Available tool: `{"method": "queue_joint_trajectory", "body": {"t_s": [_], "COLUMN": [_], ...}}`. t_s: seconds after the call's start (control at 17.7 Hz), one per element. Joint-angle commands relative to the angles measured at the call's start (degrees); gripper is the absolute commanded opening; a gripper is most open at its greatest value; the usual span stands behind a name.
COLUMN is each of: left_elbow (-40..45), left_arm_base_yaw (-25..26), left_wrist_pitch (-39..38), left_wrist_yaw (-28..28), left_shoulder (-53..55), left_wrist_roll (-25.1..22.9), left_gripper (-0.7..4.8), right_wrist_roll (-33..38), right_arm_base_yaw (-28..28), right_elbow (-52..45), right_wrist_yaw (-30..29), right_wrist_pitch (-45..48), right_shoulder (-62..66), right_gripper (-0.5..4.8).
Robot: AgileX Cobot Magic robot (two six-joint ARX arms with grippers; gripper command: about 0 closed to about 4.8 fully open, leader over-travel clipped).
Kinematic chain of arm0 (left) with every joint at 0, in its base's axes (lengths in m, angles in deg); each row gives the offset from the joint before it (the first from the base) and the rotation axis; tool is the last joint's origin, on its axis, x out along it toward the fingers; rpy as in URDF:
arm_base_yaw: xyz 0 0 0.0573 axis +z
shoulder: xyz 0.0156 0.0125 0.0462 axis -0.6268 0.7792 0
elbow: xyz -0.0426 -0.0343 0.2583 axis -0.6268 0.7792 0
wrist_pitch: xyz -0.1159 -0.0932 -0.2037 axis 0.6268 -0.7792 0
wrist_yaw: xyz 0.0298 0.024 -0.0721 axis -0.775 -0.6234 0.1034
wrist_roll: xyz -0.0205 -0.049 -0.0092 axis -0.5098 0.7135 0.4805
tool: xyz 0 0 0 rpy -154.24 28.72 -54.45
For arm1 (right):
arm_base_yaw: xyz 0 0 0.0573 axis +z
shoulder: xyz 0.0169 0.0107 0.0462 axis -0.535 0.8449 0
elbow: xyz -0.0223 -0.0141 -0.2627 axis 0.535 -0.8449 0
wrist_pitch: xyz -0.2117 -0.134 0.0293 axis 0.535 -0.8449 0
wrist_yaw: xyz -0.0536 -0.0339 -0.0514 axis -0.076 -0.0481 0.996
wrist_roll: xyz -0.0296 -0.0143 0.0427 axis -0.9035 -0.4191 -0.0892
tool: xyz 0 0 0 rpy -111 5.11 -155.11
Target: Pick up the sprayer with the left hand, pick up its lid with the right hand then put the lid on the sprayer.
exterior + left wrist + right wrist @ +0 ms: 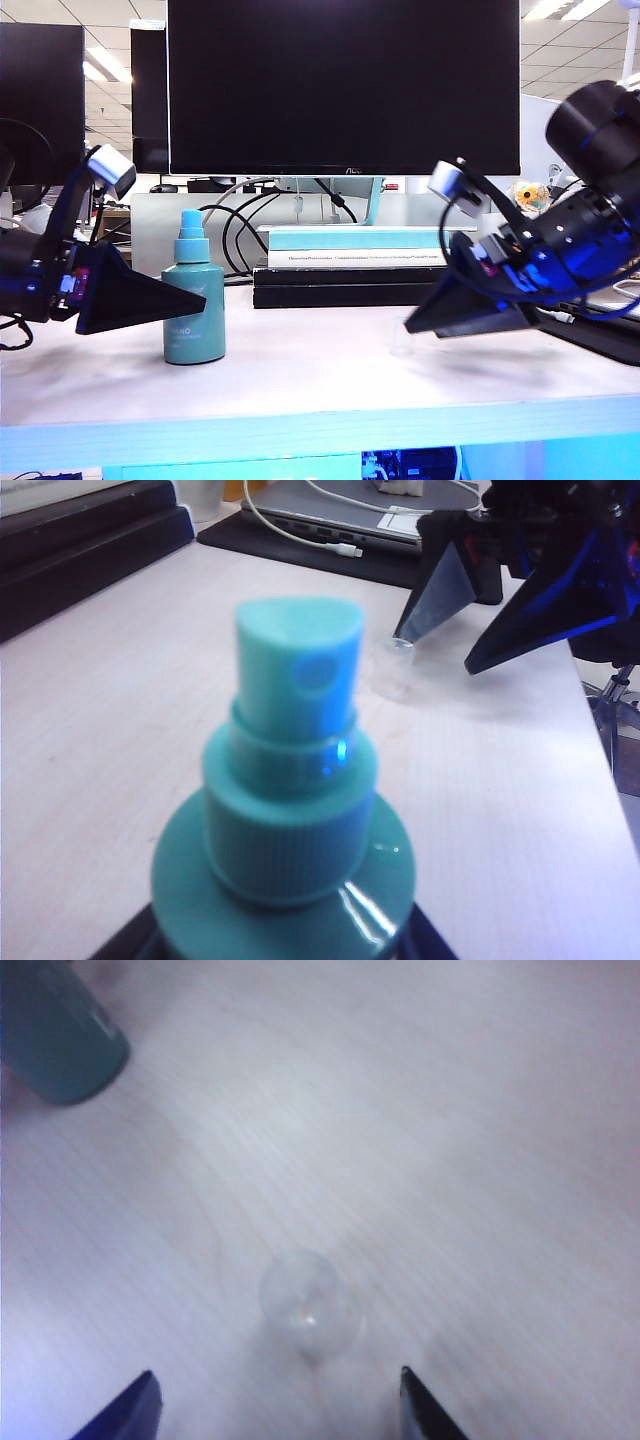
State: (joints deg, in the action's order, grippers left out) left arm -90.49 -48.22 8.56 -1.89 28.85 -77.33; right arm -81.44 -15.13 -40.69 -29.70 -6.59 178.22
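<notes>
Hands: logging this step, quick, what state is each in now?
Left hand: around the sprayer, grip cannot be told.
Right hand: open, by the lid.

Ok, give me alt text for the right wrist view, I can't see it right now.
The clear lid stands on the pale table, just ahead of the right gripper, whose dark fingertips stand apart on either side, not touching it. The teal sprayer stands farther off at the frame's edge.

Cool blue cast under ceiling lights [105, 62]; sprayer [295, 810] looms soft-focused with glare, and the lid [310, 1303] is blurred, perhaps by motion.
</notes>
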Motion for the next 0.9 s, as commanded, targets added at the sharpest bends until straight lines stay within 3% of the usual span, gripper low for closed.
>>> {"method": "queue_joint_trajectory", "body": {"t_s": [0.06,0.23,0.34,0.62,0.73,0.85,0.9], "left_elbow": [0.15,0.15,0.17,0.15,0.15,0.15,0.17], "left_arm_base_yaw": [-0.11,-0.11,-0.09,-0.11,-0.11,-0.11,-0.11], "left_wrist_pitch": [-1.62,-1.6,-1.62,-1.62,-1.62,-1.62,-1.62], "left_wrist_yaw": [0.48,0.59,0.59,0.59,0.61,0.61,0.61], "left_shoulder": [0.24,0.26,0.26,0.26,0.26,0.26,0.26], "left_wrist_roll": [0.37,0.35,0.35,0.33,0.35,0.35,0.35], "left_gripper": [2.68,2.68,2.68,2.68,2.68,2.68,2.68], "right_wrist_roll": [0.04,0.22,0.17,-2.29,-2.4,-2.4,-2.43], "right_arm_base_yaw": [0.72,1.51,2.25,2.47,2.47,2.47,2.47], "right_elbow": [1.49,4.57,6.82,6.91,6.93,6.93,6.93], "right_wrist_yaw": [0.09,-0.09,0.09,1.6,1.62,2.62,2.71], "right_wrist_pitch": [1.84,1.57,-0.04,-4.72,-4.2,-4.15,-3.96], "right_shoulder": [1.33,4.04,5.38,5.68,5.68,5.68,5.68], "right_gripper": [3.05,2.99,2.29,2.42,2.18,1.0,0.88]}}
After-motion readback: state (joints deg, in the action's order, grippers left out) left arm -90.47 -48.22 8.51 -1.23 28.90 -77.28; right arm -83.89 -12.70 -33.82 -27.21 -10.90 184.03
